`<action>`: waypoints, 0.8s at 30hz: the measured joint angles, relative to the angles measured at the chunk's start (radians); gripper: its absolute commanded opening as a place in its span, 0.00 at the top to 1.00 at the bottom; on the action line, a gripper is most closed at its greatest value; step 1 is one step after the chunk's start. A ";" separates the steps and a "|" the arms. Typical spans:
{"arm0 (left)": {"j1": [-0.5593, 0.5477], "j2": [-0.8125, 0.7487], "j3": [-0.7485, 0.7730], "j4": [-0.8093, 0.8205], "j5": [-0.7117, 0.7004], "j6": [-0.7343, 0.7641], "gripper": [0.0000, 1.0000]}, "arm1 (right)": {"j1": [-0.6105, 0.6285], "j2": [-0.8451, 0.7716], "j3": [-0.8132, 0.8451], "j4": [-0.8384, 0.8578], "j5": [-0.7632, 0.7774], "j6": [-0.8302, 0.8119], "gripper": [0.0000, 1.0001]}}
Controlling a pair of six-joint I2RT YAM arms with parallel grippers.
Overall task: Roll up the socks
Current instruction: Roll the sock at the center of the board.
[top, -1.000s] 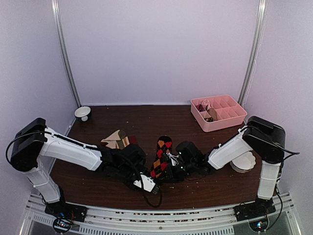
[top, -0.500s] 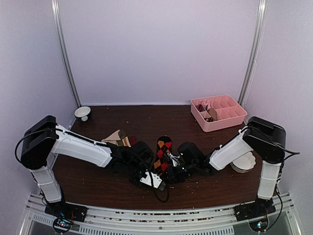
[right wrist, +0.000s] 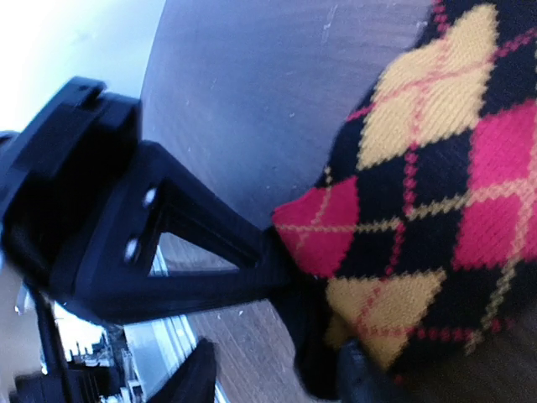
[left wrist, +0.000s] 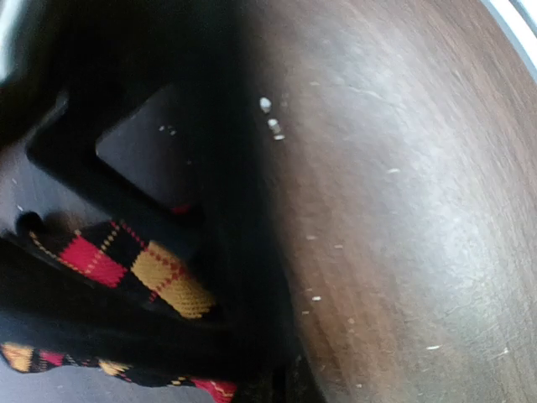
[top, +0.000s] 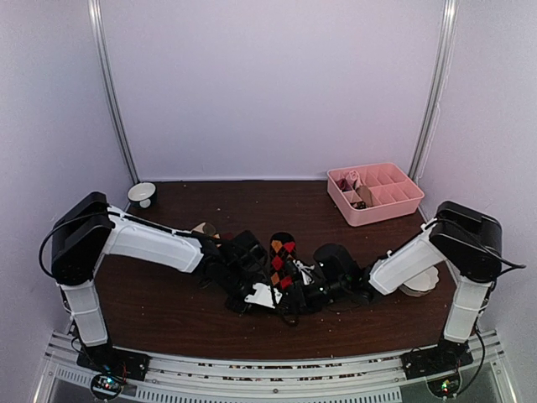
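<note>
Argyle sock lies at the front middle of the table, clamped by the left arm. Left gripper is closed on its fabric and right gripper is opening at its edge. Striped sock is mostly hidden behind the left arm. Pink tray, far right, has pale and brown items in its left compartments. White bowl is far left, contents unclear.

Overhead wide; both wrist views hug argyle sock.
</note>
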 measured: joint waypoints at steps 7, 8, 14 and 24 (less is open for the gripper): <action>0.081 0.060 0.093 -0.150 0.176 -0.085 1.00 | -0.001 -0.143 -0.127 -0.026 0.131 -0.090 0.32; 0.086 0.062 0.100 -0.178 0.192 -0.095 1.00 | -0.001 -0.177 -0.148 -0.045 0.169 -0.109 0.22; 0.089 0.084 0.139 -0.316 0.266 -0.129 1.00 | 0.035 -0.528 -0.304 -0.163 0.512 -0.226 0.00; 0.089 0.162 0.240 -0.494 0.339 -0.135 1.00 | 0.050 -1.096 -0.578 -0.151 0.956 -0.249 0.00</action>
